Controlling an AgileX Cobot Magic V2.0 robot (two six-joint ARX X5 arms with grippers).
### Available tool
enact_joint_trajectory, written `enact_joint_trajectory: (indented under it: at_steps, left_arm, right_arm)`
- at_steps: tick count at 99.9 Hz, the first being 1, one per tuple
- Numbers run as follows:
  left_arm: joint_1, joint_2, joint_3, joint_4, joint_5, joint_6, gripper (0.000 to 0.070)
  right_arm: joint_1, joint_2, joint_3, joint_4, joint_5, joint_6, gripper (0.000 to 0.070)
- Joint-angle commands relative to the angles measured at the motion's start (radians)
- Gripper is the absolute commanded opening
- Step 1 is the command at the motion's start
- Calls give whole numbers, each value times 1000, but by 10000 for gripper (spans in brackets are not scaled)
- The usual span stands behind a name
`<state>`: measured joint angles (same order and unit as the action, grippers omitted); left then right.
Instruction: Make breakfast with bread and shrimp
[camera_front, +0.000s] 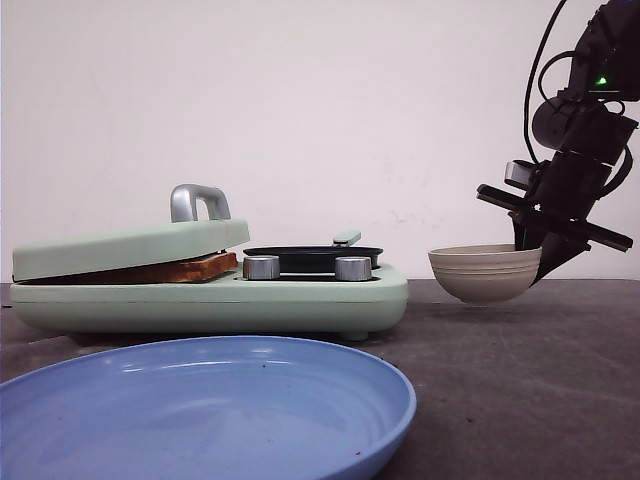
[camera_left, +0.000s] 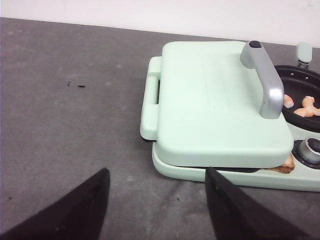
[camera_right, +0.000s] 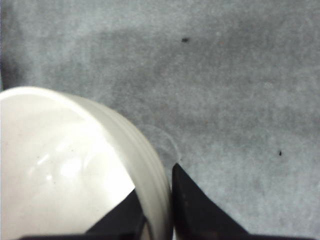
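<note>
Toasted bread (camera_front: 190, 268) lies pressed under the nearly closed mint-green lid (camera_front: 130, 248) of the breakfast maker; one brown corner (camera_left: 286, 165) sticks out below the lid. Small orange shrimp (camera_left: 305, 106) lie in the maker's black pan (camera_left: 300, 87). My left gripper (camera_left: 156, 170) is open over bare table, just short of the maker's near corner, holding nothing. My right gripper (camera_right: 160, 200) is shut on the rim of the beige ribbed bowl (camera_right: 60, 165), one finger inside and one outside. The bowl (camera_front: 485, 272) is to the right of the maker and looks empty.
A large blue plate (camera_front: 200, 400) fills the front left foreground. The maker has a silver lid handle (camera_left: 265, 75) and two round knobs (camera_front: 262, 267). Dark grey tabletop (camera_front: 520, 380) stretches to the right of the plate and maker.
</note>
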<state>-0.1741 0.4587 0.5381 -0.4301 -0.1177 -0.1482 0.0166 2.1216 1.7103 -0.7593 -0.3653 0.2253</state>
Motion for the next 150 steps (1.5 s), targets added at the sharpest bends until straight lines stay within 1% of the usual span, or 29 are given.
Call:
enact_joint_trajectory:
  at_steps: [1,44,53,57,59,62,73,77,82,86,105,130,137,150]
  left_arm:
    - [-1,3,8,7,-2,6,313]
    - [-1,3,8,8,-2,6,313]
    - [-1,3,8,8,-2,6,313]
    - [-1,3,8,8,-2,6,313]
    - [-1,3,8,8,-2,6,313]
    - [-1,3,8,8,-2,6,313]
    - [-1,3,8,8,-2,6,313]
    - [-1,3,8,8,-2,6,313]
    - [-1,3,8,8,-2,6,313]
    - [-1,3,8,8,-2,6,313]
    - [-1,3,8,8,-2,6,313]
    - [-1,3,8,8,-2,6,313]
    - [-1,3,8,8,-2,6,313]
    - [-1,3,8,7,-2,5,313]
  right_arm:
    - [0,31,19,0,-1,-8,4]
    - [1,51,19,-11,-1,-8,4]
    - [1,51,19,-13,-23,-15,7]
    - [1,51,19,-19,-27,-26,20]
    - [1,51,19,-21,-24,-27,34]
    - [1,51,19,-22,-18,-27,74]
    - [1,51,19,-23,-12,-27,286]
    - [1,51,19,-29,-13,-26,353]
    - [1,51,19,-31,-13,-24,406]
    - [0,48,19,-34,-12,-22,431]
    - [-19,-14,20,-48,-9,-24,432]
    - [-32,-193,20,-25,-8,-28,431]
    - [-32,-249,20,-27,-16,-30,431]
    - [-14,-351,20,-27,-69,-27,429]
